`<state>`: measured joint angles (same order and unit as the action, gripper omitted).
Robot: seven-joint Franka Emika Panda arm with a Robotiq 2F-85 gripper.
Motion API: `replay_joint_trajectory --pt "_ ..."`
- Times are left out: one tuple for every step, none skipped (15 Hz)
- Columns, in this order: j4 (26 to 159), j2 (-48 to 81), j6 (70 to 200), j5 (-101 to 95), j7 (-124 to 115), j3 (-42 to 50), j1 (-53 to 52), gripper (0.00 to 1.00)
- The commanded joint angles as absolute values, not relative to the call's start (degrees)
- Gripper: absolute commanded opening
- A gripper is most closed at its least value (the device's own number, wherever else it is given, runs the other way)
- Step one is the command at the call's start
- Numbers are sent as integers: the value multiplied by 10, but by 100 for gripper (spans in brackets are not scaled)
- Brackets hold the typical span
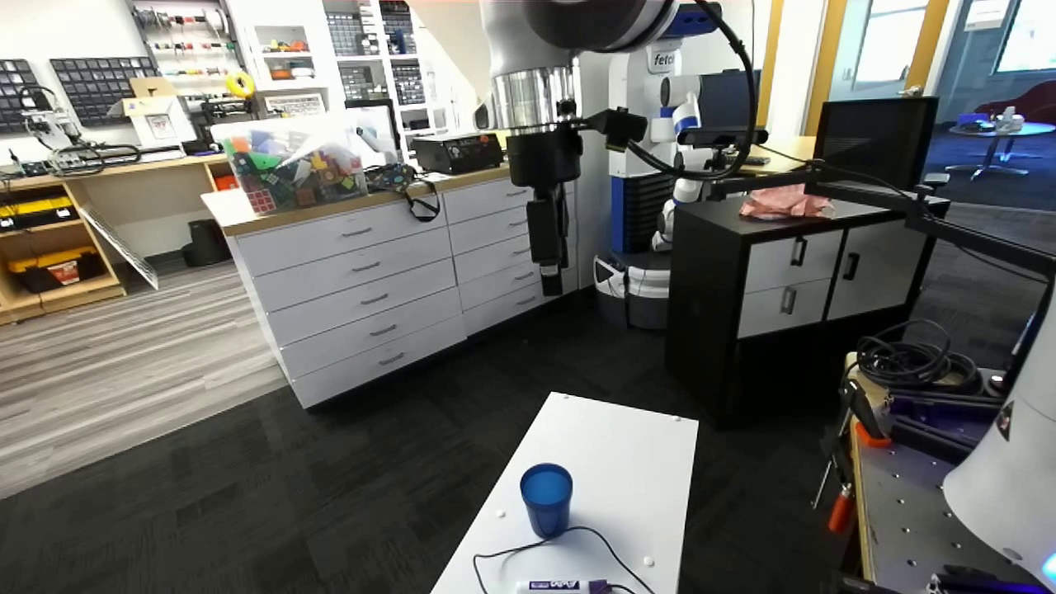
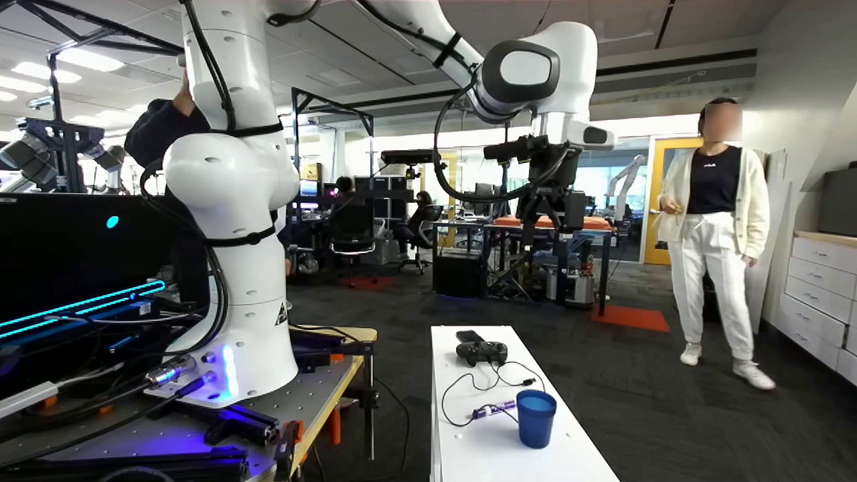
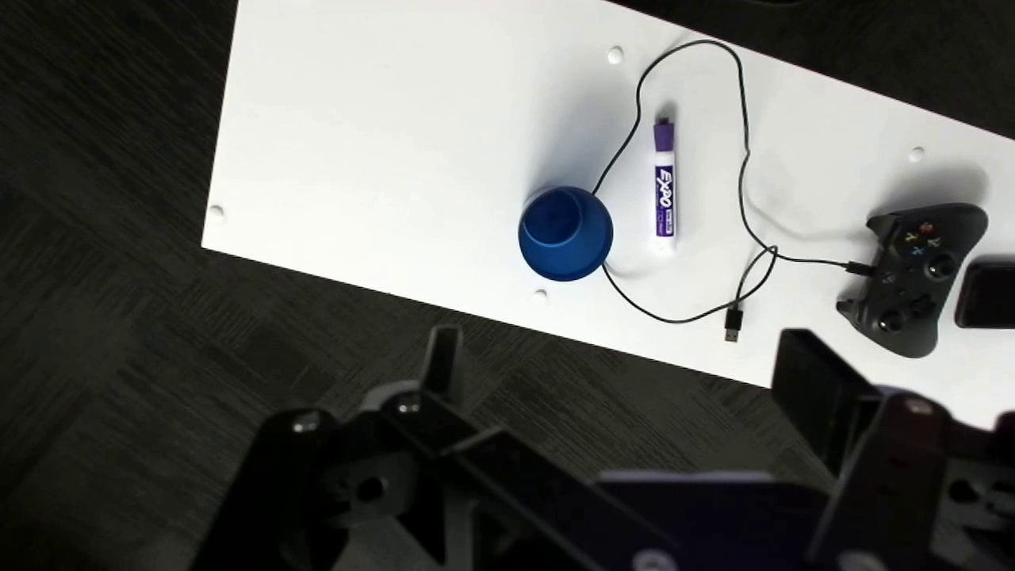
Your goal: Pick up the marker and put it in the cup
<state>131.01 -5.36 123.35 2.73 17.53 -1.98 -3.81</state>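
A small bright-blue cup (image 1: 547, 499) stands upright on a narrow white table; it also shows in an exterior view (image 2: 536, 418) and the wrist view (image 3: 565, 234). A white marker with a purple cap (image 3: 664, 190) lies flat beside the cup, apart from it; it also shows in both exterior views (image 1: 561, 586) (image 2: 494, 410). In an exterior view the bottom frame edge partly cuts it off. My gripper (image 3: 622, 353) is open and empty, its two black fingers wide apart. It hangs well above the table in both exterior views (image 1: 551, 276) (image 2: 546, 244).
The white table (image 3: 381, 119) carries a thin black cable (image 3: 745, 159) looping around the marker and passing by the cup. A black game controller (image 3: 912, 277) and a dark phone (image 3: 987, 293) lie at one end. A person (image 2: 716, 201) stands beyond the table.
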Motion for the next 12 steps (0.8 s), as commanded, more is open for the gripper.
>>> replay_joint_trajectory --pt "1309 -54 1232 27 175 -20 -38 100" --pt "1310 -54 1233 28 175 -18 -36 100" --pt "1317 -51 1243 28 178 -18 -35 100" --pt "1318 -46 1248 28 177 -18 -35 100" --pt "1320 -37 1255 29 175 -20 -37 100" --pt "1320 -30 1261 31 175 -22 -39 100" --pt "1321 -20 1268 40 182 -24 -41 100" --pt "1322 -12 1277 41 180 -27 -42 100" --pt "1324 -5 1288 45 184 -30 -43 100" --pt "1325 3 1296 48 181 -34 -44 100" --pt "1327 9 1306 52 180 -37 -45 100" --pt "1328 14 1315 61 187 -41 -46 100"
